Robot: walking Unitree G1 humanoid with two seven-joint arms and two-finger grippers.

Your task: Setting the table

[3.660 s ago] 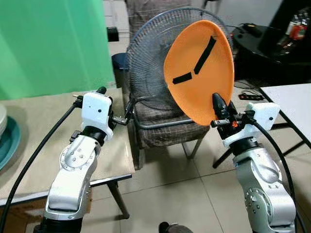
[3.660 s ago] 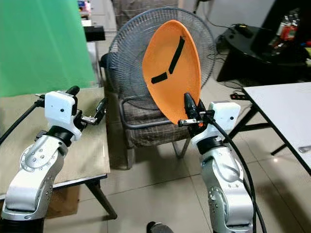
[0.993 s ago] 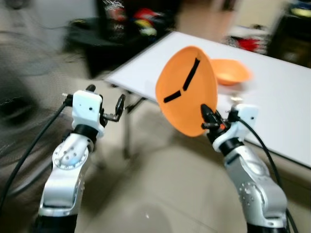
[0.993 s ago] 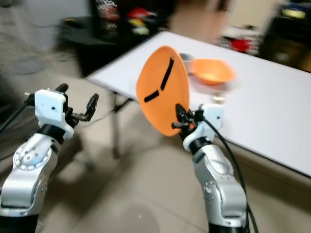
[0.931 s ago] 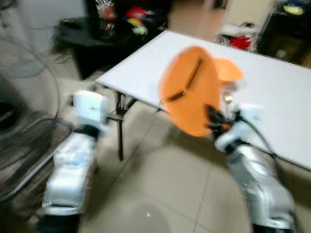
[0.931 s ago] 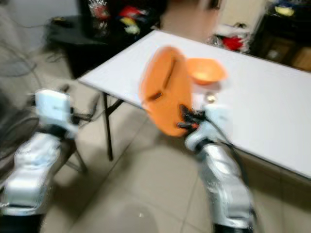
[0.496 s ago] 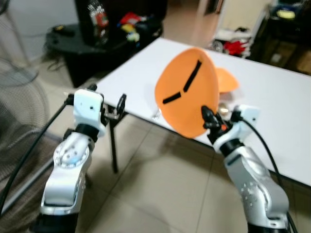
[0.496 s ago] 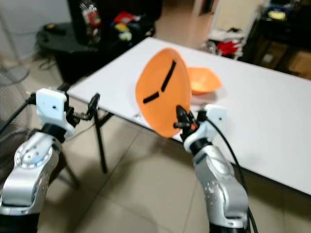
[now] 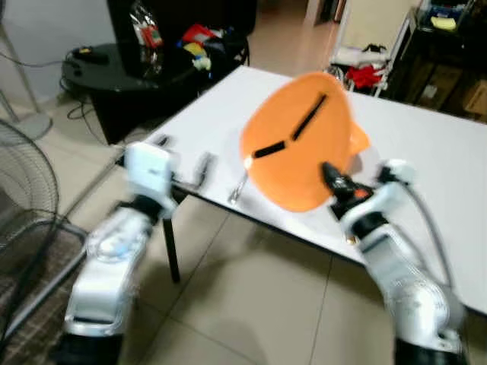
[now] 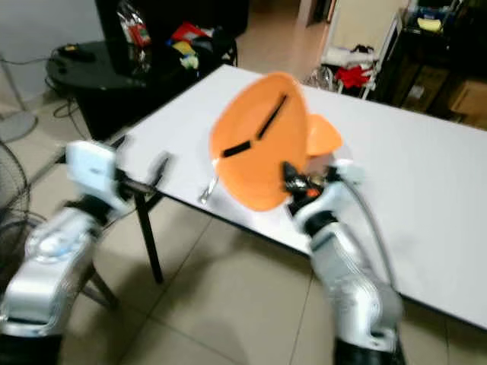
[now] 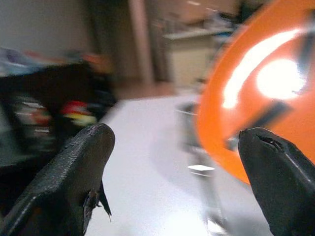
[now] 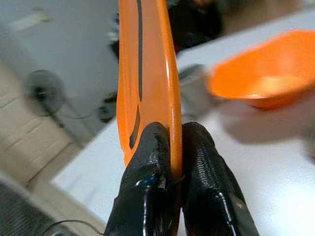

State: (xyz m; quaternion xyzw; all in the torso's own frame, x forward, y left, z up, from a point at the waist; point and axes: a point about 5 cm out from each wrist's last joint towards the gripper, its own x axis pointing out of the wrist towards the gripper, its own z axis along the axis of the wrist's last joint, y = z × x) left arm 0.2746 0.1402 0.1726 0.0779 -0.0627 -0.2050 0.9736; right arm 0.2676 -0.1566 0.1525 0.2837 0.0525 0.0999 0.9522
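Plate: you have the orange plate point(image 9: 298, 141) standing nearly on edge above the near edge of the white worktop point(image 9: 426, 144), face with two black strips turned toward you, rim leaning slightly away.
Right hand: your right hand point(image 12: 170, 162) pinches the plate's lower rim, both fingers pressed on it.
Left hand: your left hand point(image 9: 202, 169) hovers at the worktop's corner, fingers wide apart, holding nothing.
Bowl: an orange bowl point(image 12: 266, 73) sits on the worktop behind the plate; its contents cannot be told.
Utensil: a blurred silver utensil point(image 10: 209, 188) lies on the worktop near the edge.
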